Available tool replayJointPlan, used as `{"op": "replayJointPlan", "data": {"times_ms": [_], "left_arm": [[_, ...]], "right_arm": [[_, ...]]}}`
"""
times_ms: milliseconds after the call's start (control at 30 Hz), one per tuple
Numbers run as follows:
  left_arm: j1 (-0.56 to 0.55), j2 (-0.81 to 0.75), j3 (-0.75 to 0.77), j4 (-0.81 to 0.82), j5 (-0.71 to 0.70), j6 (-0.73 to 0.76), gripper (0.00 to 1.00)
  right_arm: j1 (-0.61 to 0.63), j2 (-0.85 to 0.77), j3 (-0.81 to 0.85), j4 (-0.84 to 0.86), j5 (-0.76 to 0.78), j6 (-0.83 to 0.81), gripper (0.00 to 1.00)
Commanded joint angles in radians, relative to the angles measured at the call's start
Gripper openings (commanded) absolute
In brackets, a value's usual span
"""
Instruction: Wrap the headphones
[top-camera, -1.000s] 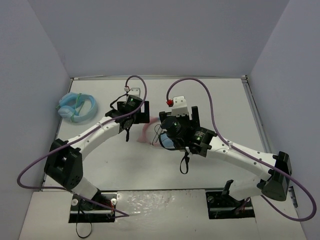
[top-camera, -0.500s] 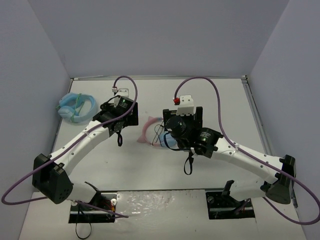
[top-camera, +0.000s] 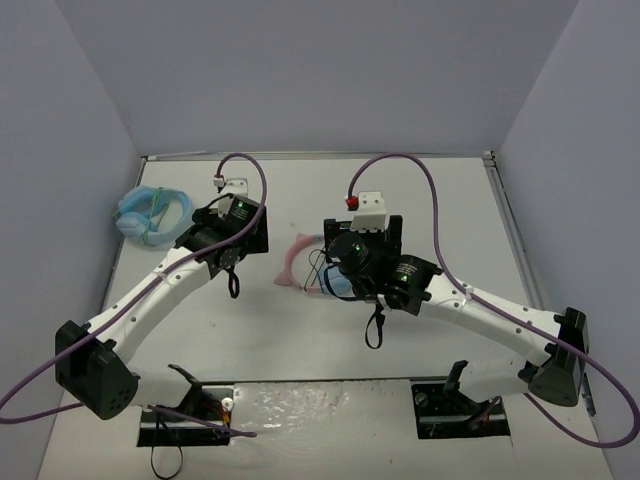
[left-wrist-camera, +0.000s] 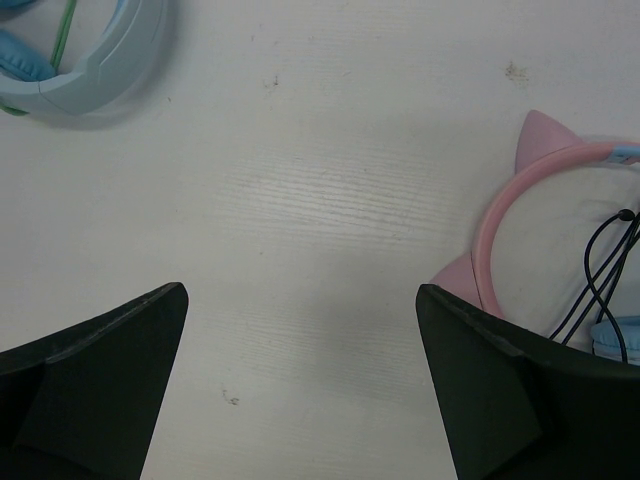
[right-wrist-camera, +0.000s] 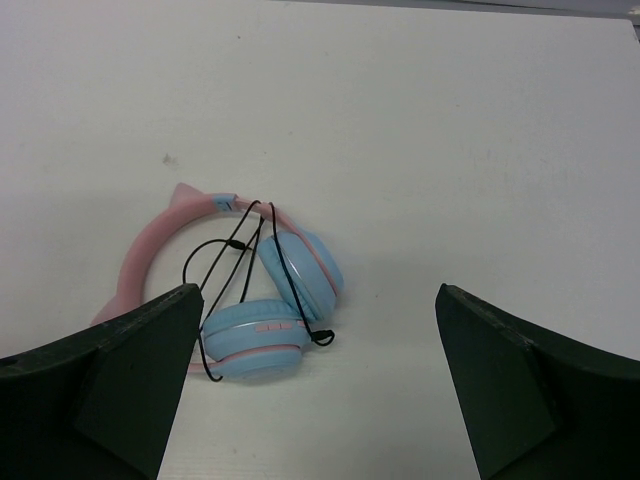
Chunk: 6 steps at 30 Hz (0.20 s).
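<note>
While pink cat-eared, blue-cupped headphones lie cable-draped just ahead of it, right tool gapes wide, empty | left tool likewise | wrap seemingly finished, hence hands-off.

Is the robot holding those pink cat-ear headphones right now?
No: the headphones lie flat on the table, while the right gripper and the left gripper hang open above it, gripping nothing.
</note>
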Motion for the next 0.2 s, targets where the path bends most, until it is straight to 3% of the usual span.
{"op": "replayJointPlan", "data": {"times_ms": [0, 167], "left_arm": [[0.007, -0.045, 0.021, 0.006, -0.033, 0.001, 0.97], [0.007, -0.044, 0.024, 0.009, -0.027, 0.003, 0.97]], "right_arm": [[-0.006, 0.007, 0.034, 0.031, 0.022, 0.025, 1.0], [-0.012, 0.004, 0.039, 0.03, 0.015, 0.023, 1.0]]}}
